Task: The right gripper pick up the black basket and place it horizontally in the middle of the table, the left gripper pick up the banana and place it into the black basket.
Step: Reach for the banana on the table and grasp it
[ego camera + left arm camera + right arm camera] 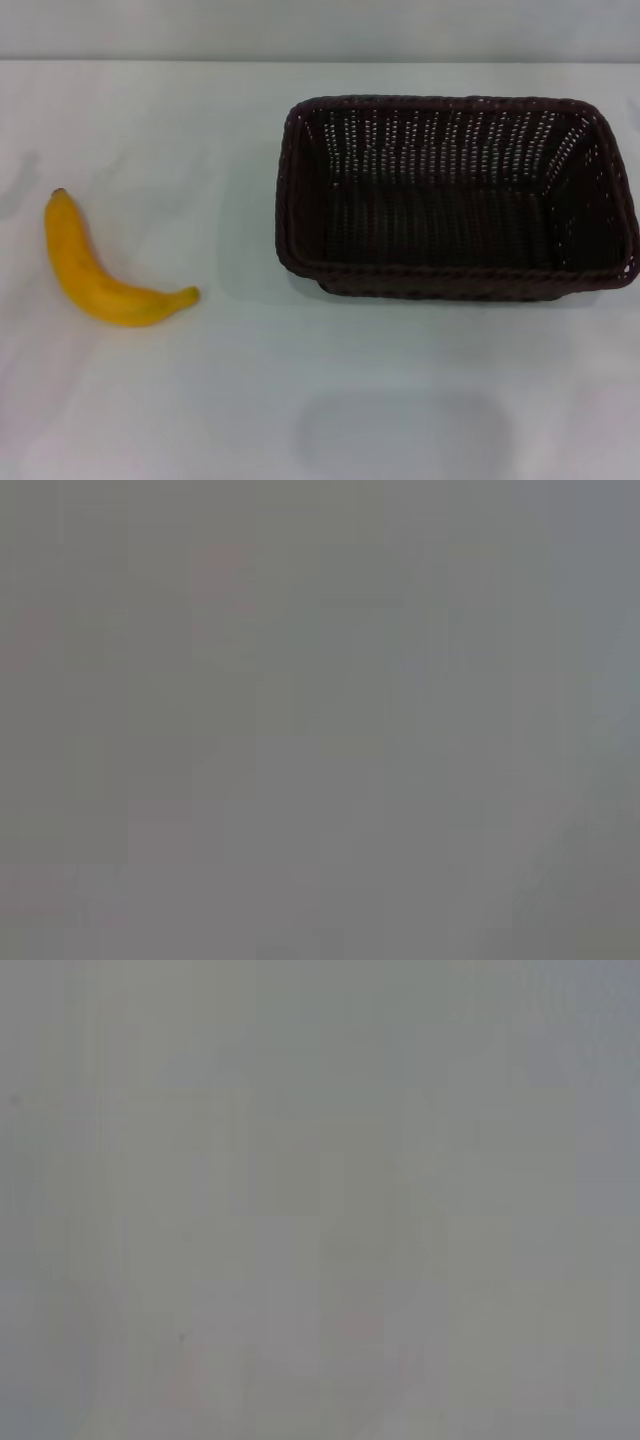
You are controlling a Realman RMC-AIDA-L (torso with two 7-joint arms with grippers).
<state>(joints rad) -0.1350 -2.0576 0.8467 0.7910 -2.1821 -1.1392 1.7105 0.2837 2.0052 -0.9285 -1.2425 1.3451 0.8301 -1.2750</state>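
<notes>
I see neither arm, so finger state unknown; basket (pixel 455 195) sits empty right of worktop (pixel 300 400) centre, long side across, banana (pixel 105 270) well apart at left, my left arm's side.

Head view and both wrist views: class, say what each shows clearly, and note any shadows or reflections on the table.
Head view: banana and basket are fairly clear, with soft shadows beside them and a faint dark reflection low on the glossy table. Left wrist view: featureless grey. Right wrist view: featureless pale grey; no end effector shows.
</notes>
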